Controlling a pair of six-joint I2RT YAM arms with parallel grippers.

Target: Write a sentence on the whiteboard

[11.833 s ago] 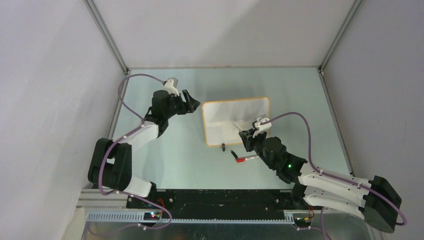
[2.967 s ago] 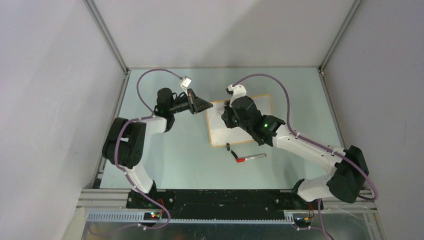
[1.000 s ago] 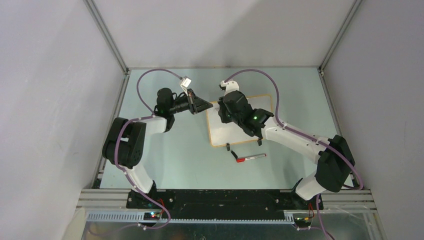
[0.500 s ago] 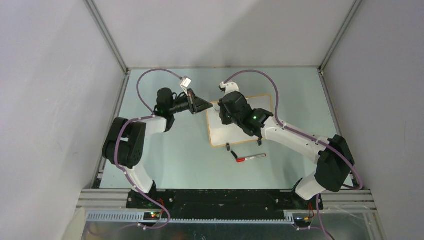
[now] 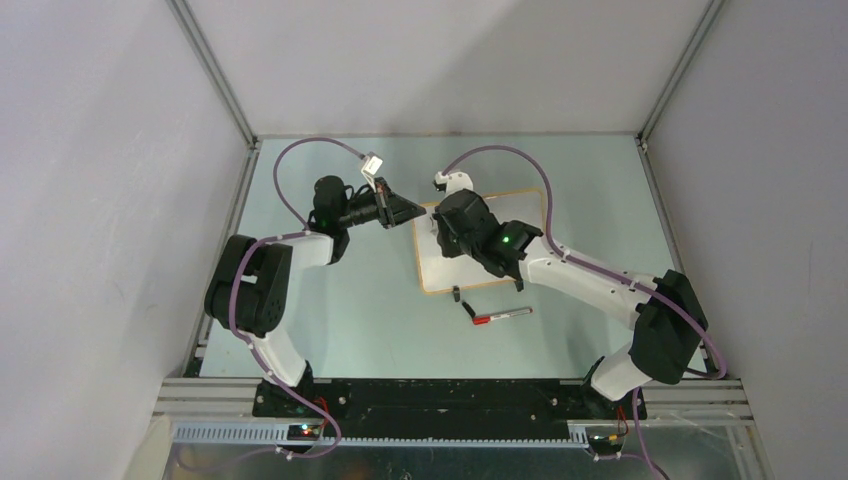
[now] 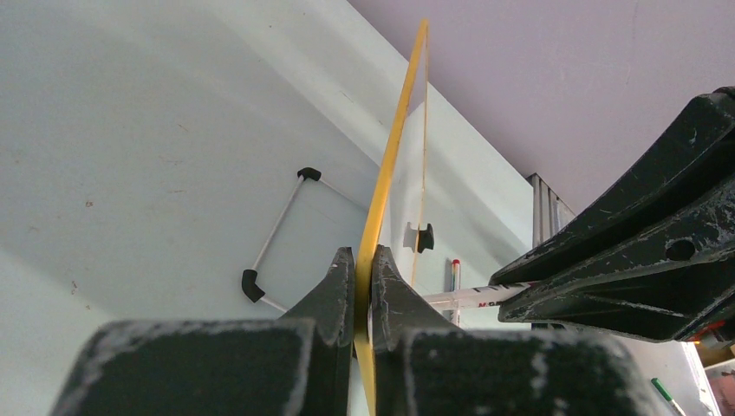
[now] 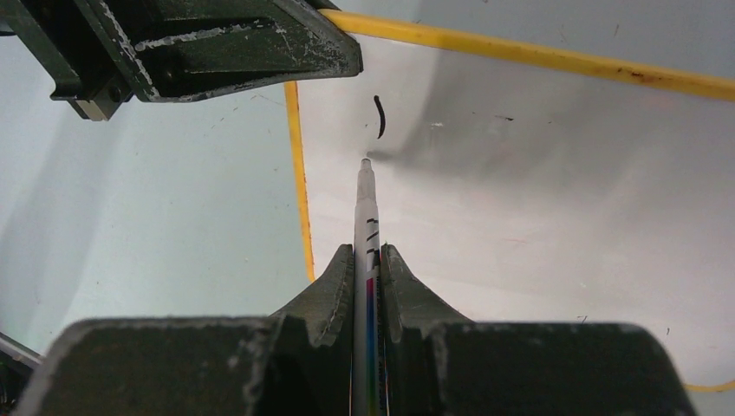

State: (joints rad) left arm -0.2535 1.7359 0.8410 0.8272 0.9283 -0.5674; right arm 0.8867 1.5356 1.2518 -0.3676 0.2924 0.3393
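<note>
Whiteboard sits mid-worktop, its yellow-framed left edge pinched between the closed fingers of the left hand. The right hand is clenched on a marker, whose tip is just below one short black stroke near the board's top-left corner. A red-capped pen lies nearby.

The right gripper, earlier at the near edge of the whiteboard, now hangs over its far left corner, the tip of the marker just beside a short black stroke. The left gripper, earlier apart from the whiteboard, now clamps its left edge. The whiteboard itself sits slightly shifted.
</note>
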